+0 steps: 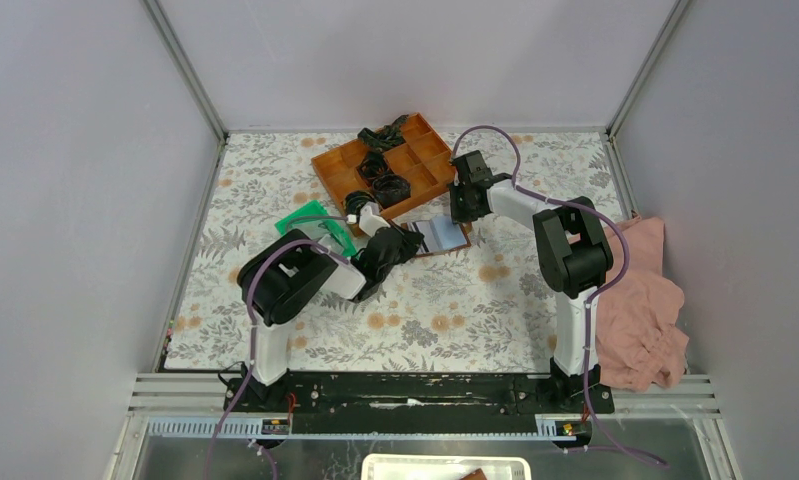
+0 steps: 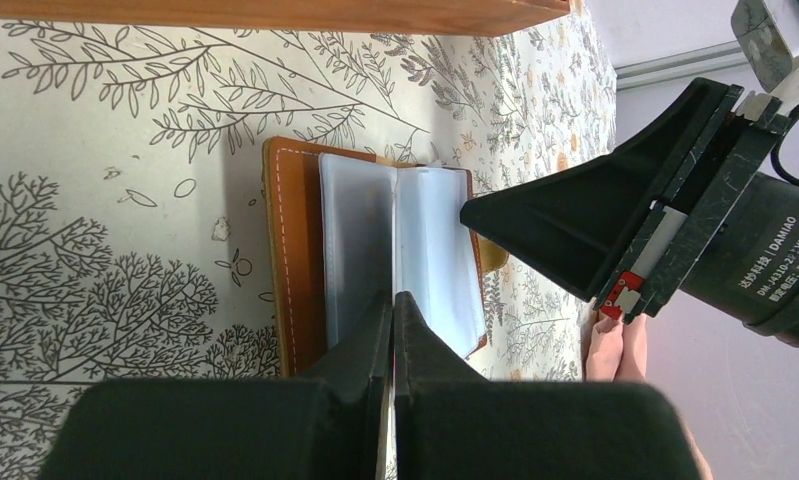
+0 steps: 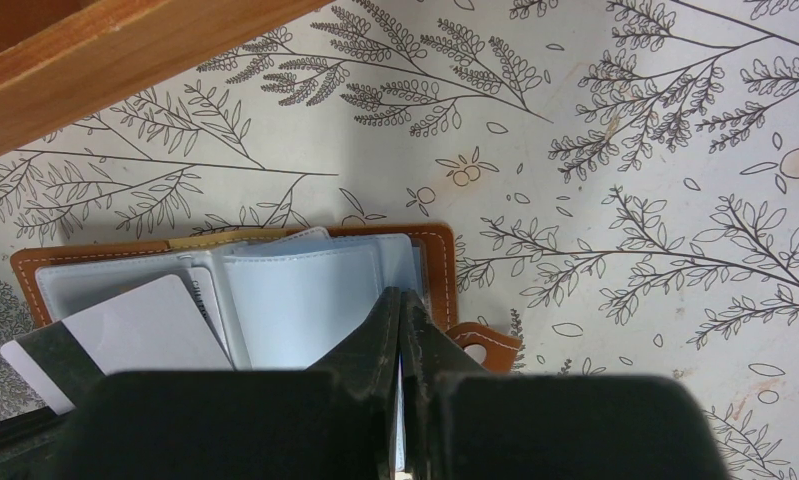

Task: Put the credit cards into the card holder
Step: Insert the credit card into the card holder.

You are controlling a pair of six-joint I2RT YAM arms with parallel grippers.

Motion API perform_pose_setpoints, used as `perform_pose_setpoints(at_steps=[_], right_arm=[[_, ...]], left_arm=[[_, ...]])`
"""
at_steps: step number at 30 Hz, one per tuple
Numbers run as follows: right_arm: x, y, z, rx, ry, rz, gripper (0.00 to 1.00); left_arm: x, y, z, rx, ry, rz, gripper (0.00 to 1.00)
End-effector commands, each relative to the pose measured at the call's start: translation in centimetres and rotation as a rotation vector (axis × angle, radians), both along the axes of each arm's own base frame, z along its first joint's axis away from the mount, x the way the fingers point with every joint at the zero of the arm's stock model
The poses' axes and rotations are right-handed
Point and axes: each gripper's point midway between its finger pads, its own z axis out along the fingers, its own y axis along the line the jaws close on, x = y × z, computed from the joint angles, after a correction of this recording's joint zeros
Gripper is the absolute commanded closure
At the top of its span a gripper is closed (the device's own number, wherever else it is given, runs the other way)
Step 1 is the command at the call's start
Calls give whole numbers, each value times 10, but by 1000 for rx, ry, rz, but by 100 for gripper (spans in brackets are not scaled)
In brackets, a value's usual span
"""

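Orange compartment tray (image 1: 327,168), green tray (image 1: 308,219), pink cloth (image 1: 643,300), floral tablecloth (image 1: 455,310)

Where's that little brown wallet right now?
Top view, mid-table: the card holder lies open just in front of the orange tray, right of the green tray.

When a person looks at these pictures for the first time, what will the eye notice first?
First, the open brown card holder in the middle of the flowered table, with the left gripper and the right gripper both shut, close together over its clear pockets. The left gripper holds a pale credit card slanted over one page. Behind stands an orange compartment tray with black coiled items; a pink cloth lies at the right edge.
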Motion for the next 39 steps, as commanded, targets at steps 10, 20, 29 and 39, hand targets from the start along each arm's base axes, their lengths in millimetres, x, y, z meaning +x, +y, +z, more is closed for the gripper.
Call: perform_pose_setpoints(at_steps=[10, 20, 29, 39], right_arm=[[-25, -6, -25, -25, 109, 9, 97], [-27, -7, -29, -26, 116, 8, 97], [-26, -7, -27, -25, 114, 9, 97], [-27, -7, -30, -25, 121, 9, 97]], left_arm=[[12, -5, 8, -149, -26, 2, 100], [12, -5, 15, -194, -38, -3, 100], [13, -7, 9, -192, -24, -10, 100], [14, -10, 6, -219, -13, -9, 100]])
